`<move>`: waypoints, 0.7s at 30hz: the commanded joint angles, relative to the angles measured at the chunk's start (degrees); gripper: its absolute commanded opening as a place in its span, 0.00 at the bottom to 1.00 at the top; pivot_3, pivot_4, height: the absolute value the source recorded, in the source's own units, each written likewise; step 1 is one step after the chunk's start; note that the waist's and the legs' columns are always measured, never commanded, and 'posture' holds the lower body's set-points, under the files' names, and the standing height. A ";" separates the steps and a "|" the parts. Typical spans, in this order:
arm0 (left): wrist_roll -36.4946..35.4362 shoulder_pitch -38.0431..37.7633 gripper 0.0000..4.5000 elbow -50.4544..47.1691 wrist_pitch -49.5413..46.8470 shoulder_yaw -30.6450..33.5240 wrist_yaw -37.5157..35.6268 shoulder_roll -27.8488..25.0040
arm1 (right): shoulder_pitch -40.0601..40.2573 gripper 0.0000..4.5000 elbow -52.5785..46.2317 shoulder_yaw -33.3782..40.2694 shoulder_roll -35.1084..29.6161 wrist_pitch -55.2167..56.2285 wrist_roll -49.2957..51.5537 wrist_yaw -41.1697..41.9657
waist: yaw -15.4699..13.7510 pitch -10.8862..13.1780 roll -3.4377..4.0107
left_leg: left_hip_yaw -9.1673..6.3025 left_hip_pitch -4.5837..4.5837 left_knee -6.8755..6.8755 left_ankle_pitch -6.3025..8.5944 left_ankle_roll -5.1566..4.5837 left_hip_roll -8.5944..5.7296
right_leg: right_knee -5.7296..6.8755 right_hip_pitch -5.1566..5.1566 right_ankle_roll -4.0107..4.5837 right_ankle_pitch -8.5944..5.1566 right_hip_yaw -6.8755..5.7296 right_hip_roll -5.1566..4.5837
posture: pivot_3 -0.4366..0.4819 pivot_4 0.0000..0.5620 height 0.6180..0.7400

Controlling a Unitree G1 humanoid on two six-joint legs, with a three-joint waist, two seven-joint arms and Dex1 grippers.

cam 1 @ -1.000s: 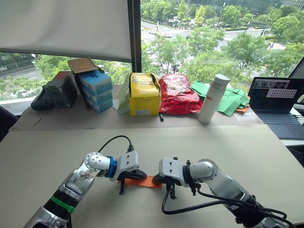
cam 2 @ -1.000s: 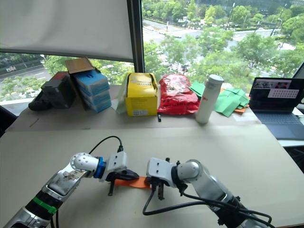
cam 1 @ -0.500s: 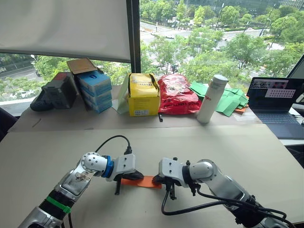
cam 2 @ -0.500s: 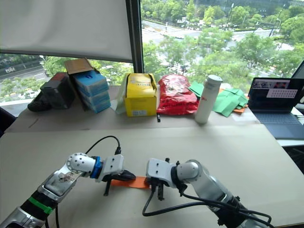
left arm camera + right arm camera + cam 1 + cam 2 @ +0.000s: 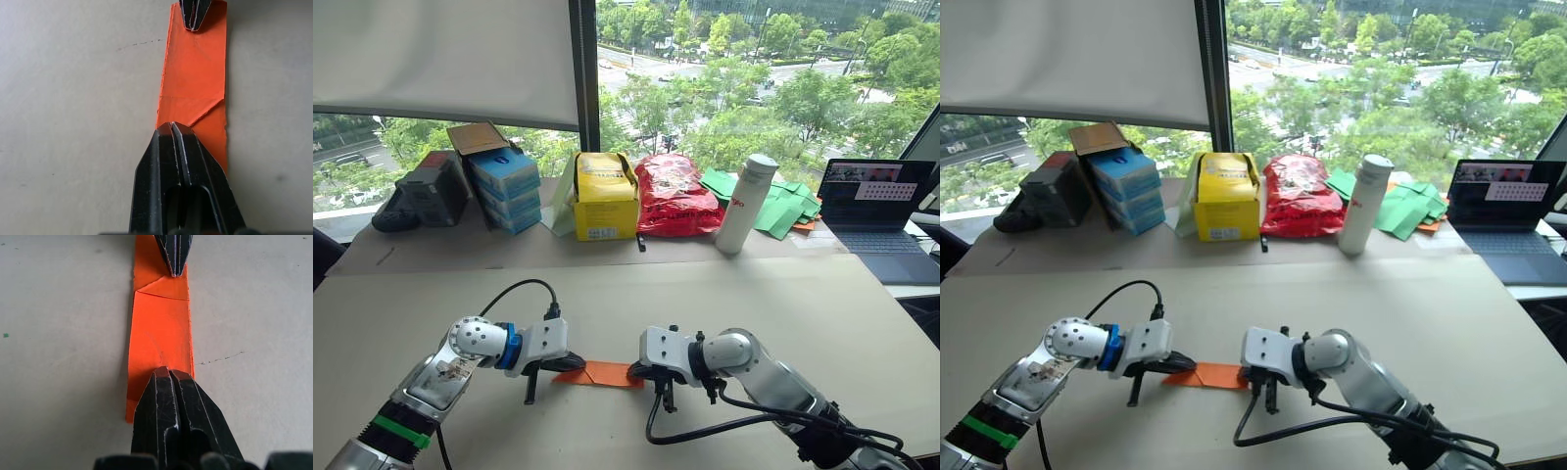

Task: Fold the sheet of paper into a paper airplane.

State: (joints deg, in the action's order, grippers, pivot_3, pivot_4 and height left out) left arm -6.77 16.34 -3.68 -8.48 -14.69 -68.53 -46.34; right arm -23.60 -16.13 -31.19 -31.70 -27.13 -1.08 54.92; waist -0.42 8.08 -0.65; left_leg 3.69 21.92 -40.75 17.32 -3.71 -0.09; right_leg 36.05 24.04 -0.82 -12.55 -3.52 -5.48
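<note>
Flat on the matte counter (image 5: 783, 294), a creased orange paper (image 5: 195, 83) strip (narrow, layered); both fingers (image 5: 171, 147) (image 5: 168, 387) together, pressing opposite ends.

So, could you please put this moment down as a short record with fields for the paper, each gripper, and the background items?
paper: sheet of paper, orange, folded into a narrow strip with a diagonal crease, lying flat on the table
left gripper: left gripper, fingers shut, tips pressing on one end of the strip
right gripper: right gripper, fingers shut, tips pressing on the other end
background: yellow box, red bag, white bottle, green papers, laptop
</note>
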 commanded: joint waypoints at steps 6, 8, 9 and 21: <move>0.96 -2.33 0.00 1.53 0.04 1.68 0.66 -1.18 | 0.24 0.00 1.55 -0.86 -0.66 -1.63 -1.26 0.60 | -0.03 0.00 0.00 | 0.00 0.01 0.00 0.00 0.00 0.00 | 0.00 0.01 0.00 0.00 0.00 -0.01 | 0.48 0.27 1.00; -0.72 -2.26 0.00 0.41 -0.45 3.61 0.56 -1.55 | -0.87 0.00 0.16 0.39 -0.02 -2.33 -0.56 0.15 | -0.03 0.01 0.00 | 0.00 0.02 0.00 0.00 0.01 0.00 | 0.01 0.02 0.00 0.00 -0.01 -0.02 | 0.48 0.27 1.00; -1.15 -2.35 0.00 0.11 -0.55 4.21 0.46 -1.68 | -1.19 0.00 -0.33 0.80 0.15 -2.57 -0.31 0.00 | -0.02 0.01 -0.01 | 0.00 0.08 0.00 -0.01 0.01 0.00 | 0.01 0.07 0.01 0.00 -0.01 -0.02 | 0.48 0.27 1.00; -22.99 -9.08 0.06 -14.47 -18.52 19.94 -2.40 -5.73 | 0.38 0.44 -19.62 14.98 -1.51 -14.29 14.62 0.86 | -0.23 0.19 -0.05 | -0.06 0.48 -0.05 -0.09 0.18 -0.03 | -0.11 0.29 -0.03 0.01 -0.16 -0.15 | 0.48 0.27 1.00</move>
State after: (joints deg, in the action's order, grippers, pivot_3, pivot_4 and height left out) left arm -26.68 7.75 -14.96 -25.02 2.87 -70.43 -51.11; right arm -23.86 -32.10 -18.63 -32.47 -40.47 10.66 54.98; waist -0.65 8.28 -0.70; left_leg 3.62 22.39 -40.80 17.23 -3.54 -0.12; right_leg 35.91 24.32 -0.86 -12.54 -3.69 -5.64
